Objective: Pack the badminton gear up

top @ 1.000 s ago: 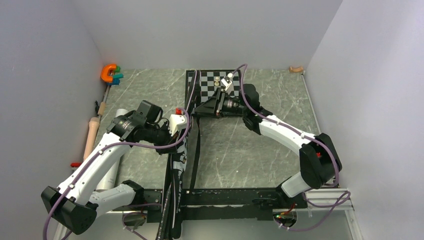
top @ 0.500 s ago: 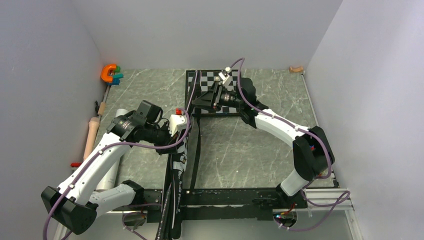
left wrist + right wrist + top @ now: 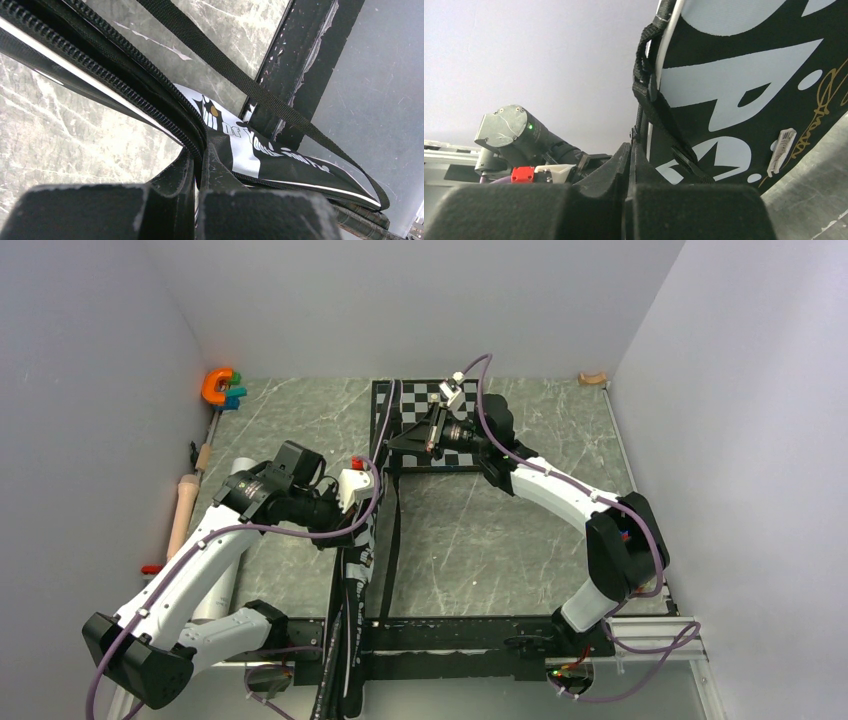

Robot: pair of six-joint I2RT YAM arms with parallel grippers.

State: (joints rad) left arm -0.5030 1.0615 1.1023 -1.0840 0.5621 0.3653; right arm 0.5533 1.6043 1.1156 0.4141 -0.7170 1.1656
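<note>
The black bag point(image 3: 352, 580) with white lettering runs from the chessboard toward the near edge between the arms. My left gripper point(image 3: 357, 492) is shut on its zipper edge; in the left wrist view the zipper point(image 3: 150, 95) runs straight into the closed jaws of the gripper point(image 3: 200, 155). My right gripper point(image 3: 408, 444) holds the bag's wide end raised over the chessboard. In the right wrist view that gripper point(image 3: 631, 147) is shut on the bag's rim beside the lettered panel point(image 3: 734, 100). A white tube point(image 3: 240, 469) lies partly hidden under the left arm.
A black-and-white chessboard point(image 3: 420, 400) lies at the back centre. A beige wooden rod point(image 3: 184, 510) rests along the left wall, with an orange and teal object point(image 3: 222, 387) behind it. A small wooden piece point(image 3: 592, 378) sits at the back right. The bag's strap point(image 3: 240, 75) hangs loose.
The right arm has shifted slightly toward the back left, and its gripper has closed onto the bag's rim. The left arm has not moved.
</note>
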